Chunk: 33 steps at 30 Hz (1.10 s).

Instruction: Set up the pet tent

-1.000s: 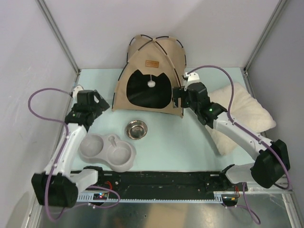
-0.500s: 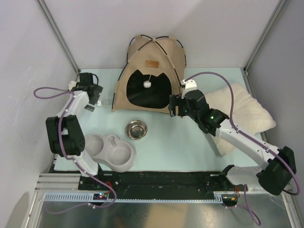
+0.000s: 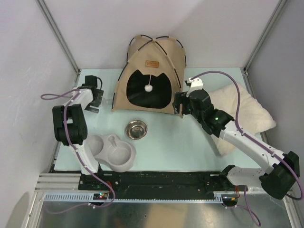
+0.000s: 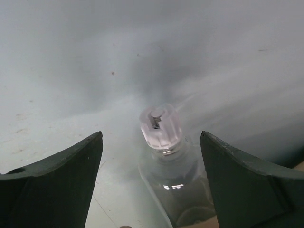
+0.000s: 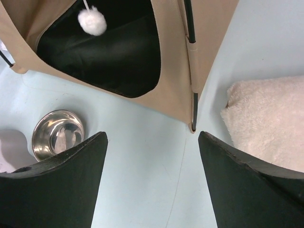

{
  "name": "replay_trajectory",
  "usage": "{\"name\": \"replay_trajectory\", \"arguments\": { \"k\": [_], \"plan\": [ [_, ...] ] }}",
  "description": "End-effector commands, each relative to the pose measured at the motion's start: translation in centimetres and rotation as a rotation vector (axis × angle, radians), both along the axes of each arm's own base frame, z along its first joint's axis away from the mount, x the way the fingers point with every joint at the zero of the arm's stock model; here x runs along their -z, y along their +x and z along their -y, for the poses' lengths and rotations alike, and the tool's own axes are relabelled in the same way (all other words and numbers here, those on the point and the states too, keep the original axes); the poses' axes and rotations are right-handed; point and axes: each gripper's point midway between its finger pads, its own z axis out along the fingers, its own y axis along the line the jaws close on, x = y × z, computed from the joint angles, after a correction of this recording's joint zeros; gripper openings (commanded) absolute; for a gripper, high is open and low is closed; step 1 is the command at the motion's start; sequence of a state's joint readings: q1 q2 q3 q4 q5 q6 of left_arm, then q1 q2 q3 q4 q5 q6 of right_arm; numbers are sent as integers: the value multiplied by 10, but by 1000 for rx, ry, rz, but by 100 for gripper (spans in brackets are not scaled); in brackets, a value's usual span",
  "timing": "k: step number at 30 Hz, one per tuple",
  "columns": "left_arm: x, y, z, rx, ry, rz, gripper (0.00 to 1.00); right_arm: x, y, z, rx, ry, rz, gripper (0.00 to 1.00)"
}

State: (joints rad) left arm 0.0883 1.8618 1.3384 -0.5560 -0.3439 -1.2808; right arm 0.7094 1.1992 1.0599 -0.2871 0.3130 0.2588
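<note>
Nearest the arm bases, the grey double bowl [image 3: 108,152] and a small steel bowl [image 3: 136,129] are found on the desk [image 3: 161,142], apart from the tent. A little further, at the left side, the left end effector [image 3: 94,100] is seen with its fingers spread wide. A small clear bottle [image 4: 164,156] with a pale cap lies between them but is not gripped. The right end effector [image 3: 178,107] is likewise released and holds nothing. It is placed just beside the front right corner of the pet tent [image 3: 151,71], with the cream pillow [image 3: 247,111] to its right.

At the far middle of the desk the tent is standing upright, its black poles [image 5: 194,109] bowed, the doorway turned to the arms and the white pompom [image 3: 149,87] hanging in it. The set-up is judged nearly finished. Whether every pole end is seated cannot be told, and only a small correction at that corner seems left.
</note>
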Motion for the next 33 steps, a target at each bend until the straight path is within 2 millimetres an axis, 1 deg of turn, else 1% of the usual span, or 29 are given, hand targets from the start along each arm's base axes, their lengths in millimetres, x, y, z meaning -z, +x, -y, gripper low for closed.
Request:
{"name": "replay_trajectory", "arguments": {
  "k": [1,4,6,9,11,13,15,17,20,24,29,32,33],
  "plan": [
    [-1,12,1,-19,-30,24,86,-7,8,4,34,14,32,82],
    [2,12,-1,-32,-27,18,84,-7,9,3,32,18,36,82],
    [3,16,-3,-34,-28,22,79,-7,10,3,33,19,38,82],
    [3,25,-5,-25,-44,26,64,-8,11,4,35,19,39,82],
    [8,29,-7,-4,-60,18,54,-9,11,5,39,19,42,82],
    [11,30,-9,12,-64,6,48,-9,11,8,50,17,43,82],
    [16,24,-11,20,-58,-14,45,-8,10,11,61,12,40,81],
    [20,19,-11,28,-56,-29,45,-8,10,11,65,10,40,81],
    [25,13,-8,50,-62,-48,49,-10,11,11,67,13,45,81],
    [28,13,-3,94,-64,-60,49,-12,12,10,62,18,53,81],
    [23,19,4,130,-70,-41,55,-11,11,9,62,21,46,80],
    [20,27,8,159,-86,-21,63,-9,8,9,63,16,40,80],
    [19,30,11,171,-95,-16,63,-10,7,10,65,15,41,80]
  ]
}}
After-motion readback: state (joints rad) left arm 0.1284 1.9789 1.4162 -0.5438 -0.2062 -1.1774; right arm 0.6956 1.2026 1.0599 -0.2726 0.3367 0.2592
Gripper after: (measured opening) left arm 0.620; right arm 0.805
